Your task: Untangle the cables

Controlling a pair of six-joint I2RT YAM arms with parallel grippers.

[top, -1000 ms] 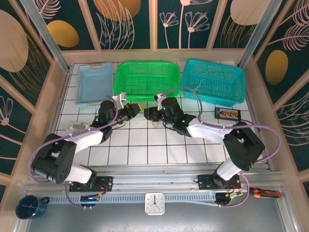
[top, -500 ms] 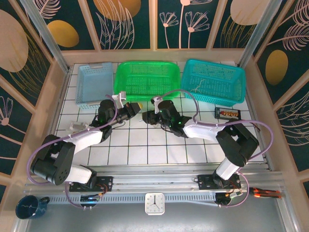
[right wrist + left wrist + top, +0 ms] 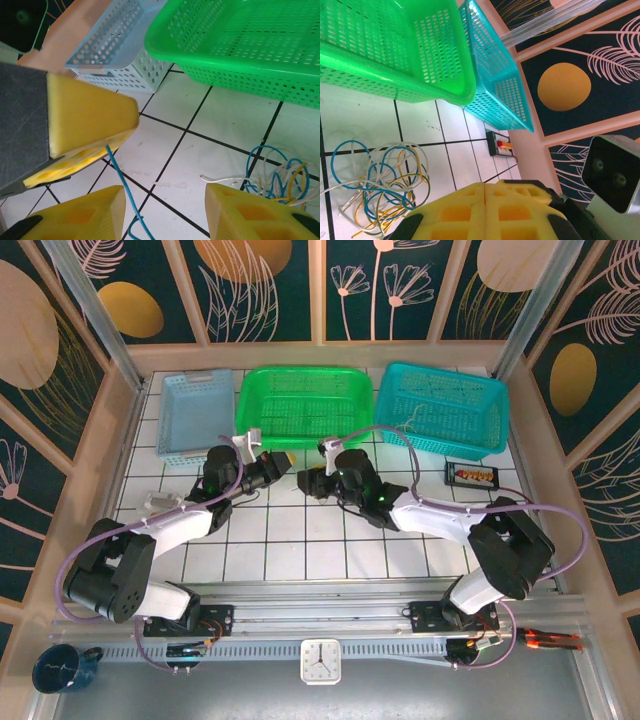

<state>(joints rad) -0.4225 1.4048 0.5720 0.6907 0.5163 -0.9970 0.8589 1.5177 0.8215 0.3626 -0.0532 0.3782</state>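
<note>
The cables (image 3: pixel 375 185) are a loose tangle of blue, yellow and whitish loops lying on the white tiles, at lower left in the left wrist view. The same cables (image 3: pixel 280 175) lie at the right edge of the right wrist view. My left gripper (image 3: pixel 283 460) is shut, its yellow pads (image 3: pixel 485 210) pressed together. A single blue cable (image 3: pixel 117 170) runs out from under its pad (image 3: pixel 85 115) down to the tiles. My right gripper (image 3: pixel 165 220) is open just in front of it, the blue strand passing between its fingers (image 3: pixel 75 220), close to the left one. In the top view the right gripper (image 3: pixel 306 481) faces the left one.
Three baskets line the back: light blue (image 3: pixel 193 412), green (image 3: pixel 303 405) and teal (image 3: pixel 440 408). A small black box (image 3: pixel 470 475) with red parts sits on the tiles at right. A dark mug (image 3: pixel 60 668) and a clock (image 3: pixel 320 660) are beyond the near rail.
My right gripper has shifted a little toward the near rail. The left arm has stayed still and shut.
</note>
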